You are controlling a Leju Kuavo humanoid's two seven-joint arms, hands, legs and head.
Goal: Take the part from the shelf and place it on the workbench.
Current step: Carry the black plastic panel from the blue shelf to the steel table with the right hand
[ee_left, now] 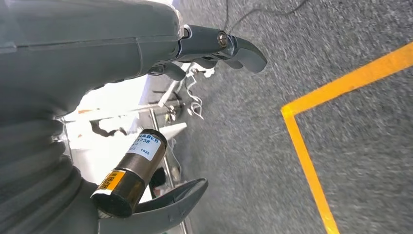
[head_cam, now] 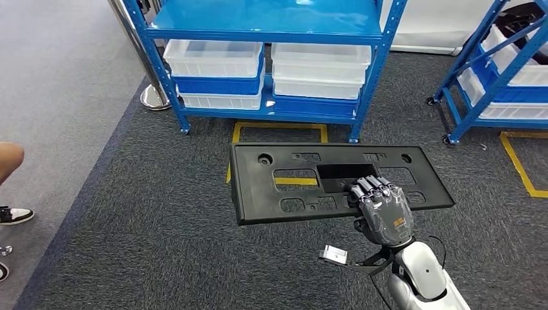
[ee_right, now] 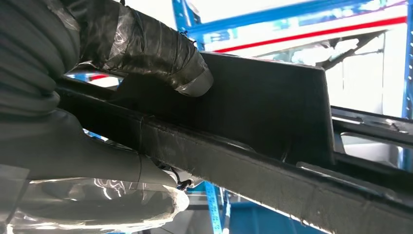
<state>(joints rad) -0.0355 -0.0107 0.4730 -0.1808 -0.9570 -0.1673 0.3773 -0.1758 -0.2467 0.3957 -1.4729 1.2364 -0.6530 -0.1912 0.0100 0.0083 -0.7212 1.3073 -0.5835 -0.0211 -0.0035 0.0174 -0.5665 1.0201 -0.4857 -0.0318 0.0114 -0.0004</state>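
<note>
- Shoe [head_cam: 14, 215], black and white, with a person's bare leg [head_cam: 9, 160] above it, at 9 o'clock in the head view, on lighter grey floor beside the dark grey carpet [head_cam: 161, 258].
- Blue metal shelf rack [head_cam: 271, 29] at 12 o'clock, its lower tier holding stacked translucent white plastic bins [head_cam: 213, 59]; yellow floor tape [head_cam: 279, 127] just below it.
- Long flat black plastic panel part [head_cam: 291, 187] with cut-out slots, at centre, held level above the carpet, clear of the rack.
- Right hand [head_cam: 382, 212] at 5 o'clock grips the part: fingers hooked over a slot edge, thumb [ee_right: 160, 58] pressed on its face.
- Left hand [ee_left: 214, 46] holds nothing, fingers spread over carpet.
- Second blue rack [head_cam: 497, 71] at 2 o'clock.
</note>
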